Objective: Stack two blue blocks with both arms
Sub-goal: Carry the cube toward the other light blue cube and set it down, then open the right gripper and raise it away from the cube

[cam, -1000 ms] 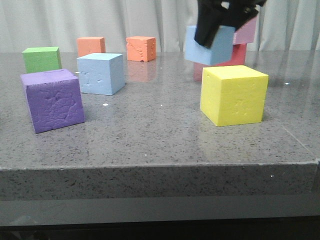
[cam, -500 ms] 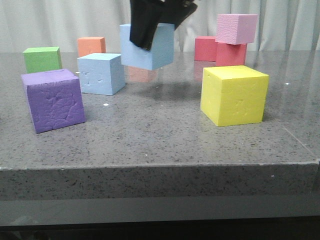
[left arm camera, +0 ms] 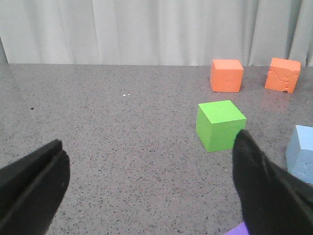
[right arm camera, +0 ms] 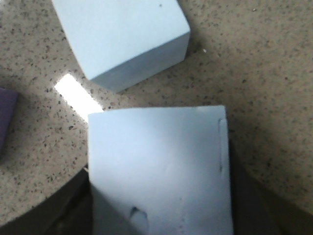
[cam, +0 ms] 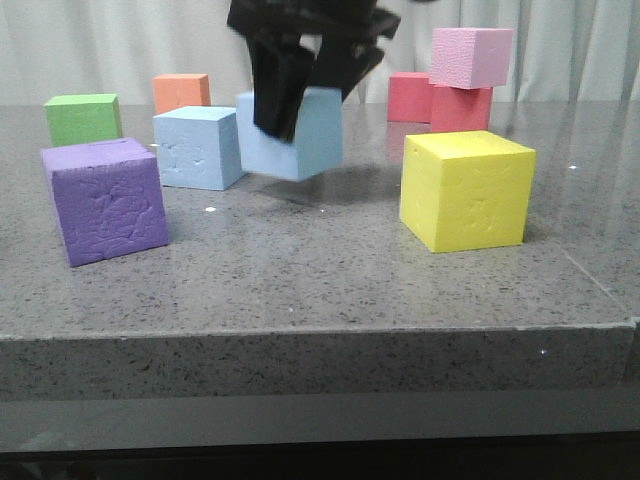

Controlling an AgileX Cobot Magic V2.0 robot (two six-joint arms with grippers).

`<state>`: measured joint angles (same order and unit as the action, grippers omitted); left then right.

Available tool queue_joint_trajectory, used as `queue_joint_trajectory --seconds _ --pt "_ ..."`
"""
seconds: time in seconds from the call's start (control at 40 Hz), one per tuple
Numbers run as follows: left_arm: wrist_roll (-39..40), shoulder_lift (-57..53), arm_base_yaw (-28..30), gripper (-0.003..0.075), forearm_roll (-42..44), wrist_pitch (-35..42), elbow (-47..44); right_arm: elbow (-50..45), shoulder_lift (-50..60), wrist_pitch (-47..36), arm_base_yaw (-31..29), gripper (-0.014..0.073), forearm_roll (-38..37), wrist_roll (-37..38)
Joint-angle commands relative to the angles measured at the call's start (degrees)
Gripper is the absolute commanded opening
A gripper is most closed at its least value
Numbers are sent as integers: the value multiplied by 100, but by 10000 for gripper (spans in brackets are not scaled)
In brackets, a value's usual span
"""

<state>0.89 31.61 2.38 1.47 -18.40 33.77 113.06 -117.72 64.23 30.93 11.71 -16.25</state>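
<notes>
Foam filled the jaws of our right black two-finger gripper [cam: 290,85]: a pale sky-blue dimpled cube [cam: 298,135], clenched from above and tilted, hung clear of the speckled grey stone table [cam: 330,270]. Just to its left, the second pale sky-blue foam cube [cam: 198,147] sat on the tabletop, and in the front view the two overlapped slightly at their near edges; whether they touched, we could not tell. Our right wrist camera looked down on the held cube [right arm camera: 159,169] with the resting one [right arm camera: 122,36] beyond it. Our left black two-finger gripper [left arm camera: 146,191] hovered high with its fingers spread wide and nothing between them, facing a green foam cube [left arm camera: 220,125] and two orange foam cubes [left arm camera: 226,75]. A large purple foam cube [cam: 105,200] stood nearer the table's front edge on the left, a large yellow foam cube [cam: 468,190] on the right
</notes>
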Motion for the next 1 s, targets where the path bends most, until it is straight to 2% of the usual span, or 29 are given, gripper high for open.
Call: queue_joint_trajectory --seconds 0.0,0.12,0.28,0.47,0.88,0.97 --pt "-6 54 -45 651 -10 490 215 185 250 -226 -10 331 191 48" --pt "-6 54 -45 651 -10 490 215 185 227 -205 -10 352 203 93" --pt "-6 54 -45 651 -10 480 215 202 252 -151 -10 519 284 93" --pt "-6 54 -45 651 -10 480 215 202 343 -82 -10 643 245 93" --pt "-6 54 -45 651 -10 480 215 435 931 -32 -15 643 239 212" --pt "-6 54 -45 651 -10 480 215 450 1046 -42 -15 594 234 330"
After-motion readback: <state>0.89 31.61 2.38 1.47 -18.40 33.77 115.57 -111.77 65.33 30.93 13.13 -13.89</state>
